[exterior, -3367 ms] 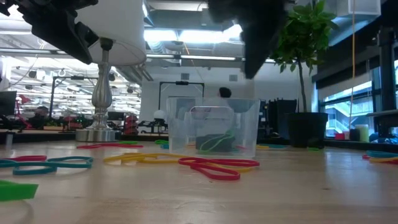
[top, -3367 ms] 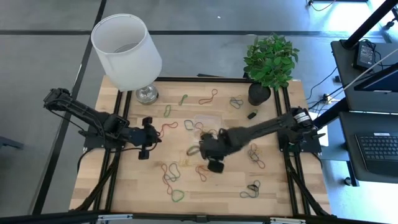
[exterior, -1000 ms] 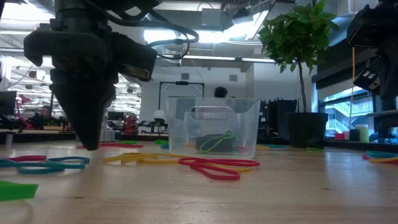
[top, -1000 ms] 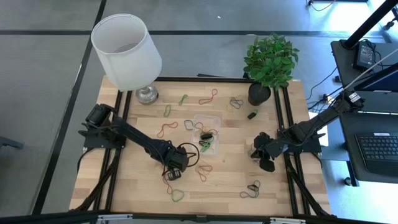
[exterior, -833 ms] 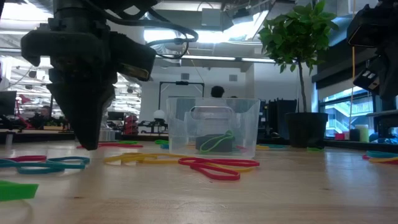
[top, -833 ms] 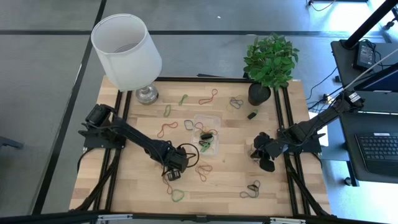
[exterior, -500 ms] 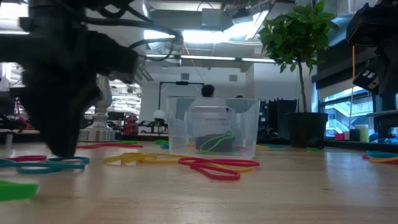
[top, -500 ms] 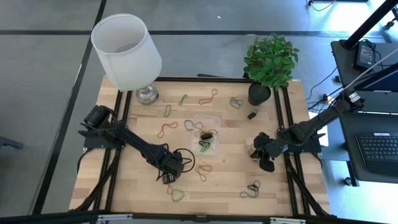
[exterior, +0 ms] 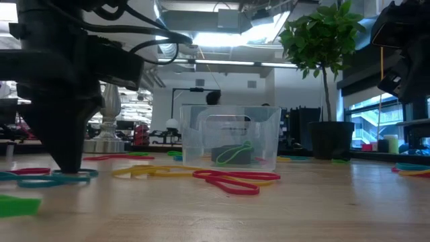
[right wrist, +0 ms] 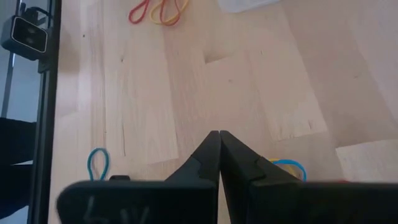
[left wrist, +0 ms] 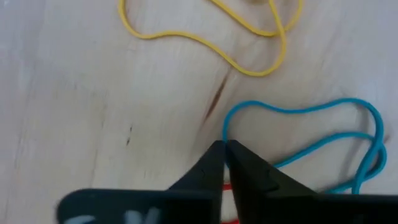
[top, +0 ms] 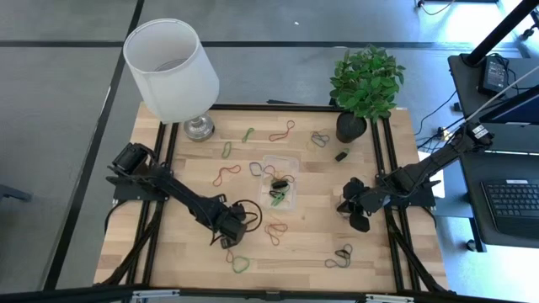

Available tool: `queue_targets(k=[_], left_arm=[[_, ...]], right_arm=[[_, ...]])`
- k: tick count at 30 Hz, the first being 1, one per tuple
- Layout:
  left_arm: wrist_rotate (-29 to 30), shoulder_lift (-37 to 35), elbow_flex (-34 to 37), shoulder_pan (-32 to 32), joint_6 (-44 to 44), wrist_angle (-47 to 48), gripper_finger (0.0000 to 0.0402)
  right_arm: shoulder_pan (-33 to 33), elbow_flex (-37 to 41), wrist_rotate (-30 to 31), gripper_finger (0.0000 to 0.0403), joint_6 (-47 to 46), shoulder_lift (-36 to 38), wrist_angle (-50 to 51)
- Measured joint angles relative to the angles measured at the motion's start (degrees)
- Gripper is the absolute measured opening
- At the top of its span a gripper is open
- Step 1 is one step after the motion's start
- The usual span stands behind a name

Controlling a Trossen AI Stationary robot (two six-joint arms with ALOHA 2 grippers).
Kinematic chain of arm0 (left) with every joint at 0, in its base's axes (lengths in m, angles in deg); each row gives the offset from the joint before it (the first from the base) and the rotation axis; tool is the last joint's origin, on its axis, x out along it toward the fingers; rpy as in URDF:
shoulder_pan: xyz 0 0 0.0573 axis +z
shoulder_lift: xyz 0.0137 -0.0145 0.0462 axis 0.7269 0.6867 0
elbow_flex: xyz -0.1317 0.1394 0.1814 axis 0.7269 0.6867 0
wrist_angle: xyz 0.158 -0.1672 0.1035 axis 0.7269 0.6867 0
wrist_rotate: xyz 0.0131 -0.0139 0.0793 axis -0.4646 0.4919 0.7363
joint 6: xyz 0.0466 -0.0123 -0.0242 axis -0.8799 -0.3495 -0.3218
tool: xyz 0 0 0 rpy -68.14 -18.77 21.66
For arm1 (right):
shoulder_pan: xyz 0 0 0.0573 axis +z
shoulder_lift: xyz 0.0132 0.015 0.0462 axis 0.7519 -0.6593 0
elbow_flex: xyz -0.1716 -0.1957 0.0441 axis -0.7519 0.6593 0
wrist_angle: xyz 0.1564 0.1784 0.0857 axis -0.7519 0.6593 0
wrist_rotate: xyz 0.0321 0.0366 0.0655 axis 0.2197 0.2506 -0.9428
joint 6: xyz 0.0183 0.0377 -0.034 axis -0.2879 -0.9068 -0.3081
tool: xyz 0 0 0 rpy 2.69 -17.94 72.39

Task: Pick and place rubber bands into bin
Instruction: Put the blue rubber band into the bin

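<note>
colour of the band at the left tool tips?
Blue: thin blue rubber band, clearest in the left wrist view.

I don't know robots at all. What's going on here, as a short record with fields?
Table: wooden table, loose rubber bands scattered over it
Bin: clear bin near the middle, a few bands inside
Left gripper: left gripper down at the table, fingertips together on a blue band; a yellow band lies beyond it
Right gripper: right gripper shut, holding nothing, over bare wood at the table's right side
Other things: white lamp and potted plant at the back corners
</note>
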Motion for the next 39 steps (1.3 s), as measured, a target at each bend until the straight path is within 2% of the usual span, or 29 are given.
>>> queue_targets(k=[4, 7, 15, 19, 29, 33, 39], left_arm=[[0.4, -0.3, -0.4, 0.0, 2.2, -0.1, 0.0003], [1.4, -0.7, -2.5, 0.0, 3.3, 3.4, 0.0002], [4.7, -2.7, -10.8, 0.0, 0.5, 12.3, 0.0002], [8.3, -3.7, -15.9, 0.0, -1.4, 16.2, 0.0002], [16.9, -4.5, -29.5, 0.8, -13.6, 21.6, 0.0002], [20.8, -4.5, -34.1, 3.3, -18.8, 21.6, 0.0002], [22.0, -4.6, -39.7, 9.8, -31.3, 20.0, 0.0002]], right_arm=[[0.0, 0.0, 0.0, 0.0012, -0.1, 0.0, 0.0], [0.0, 0.0, 0.0, 0.0012, -0.1, 0.0, -0.1], [0.0, 0.0, 0.0, 0.0012, 0.0, 0.0, -0.7], [0.0, 0.0, 0.0, 0.0012, 0.0, -0.1, -1.0], [0.0, 0.0, 0.0, 0.0012, -0.1, -0.6, -1.7], [0.0, 0.0, 0.0, 0.0012, -0.2, -1.0, -2.9], [0.0, 0.0, 2.8, 0.0012, -1.7, -1.4, -6.7]])
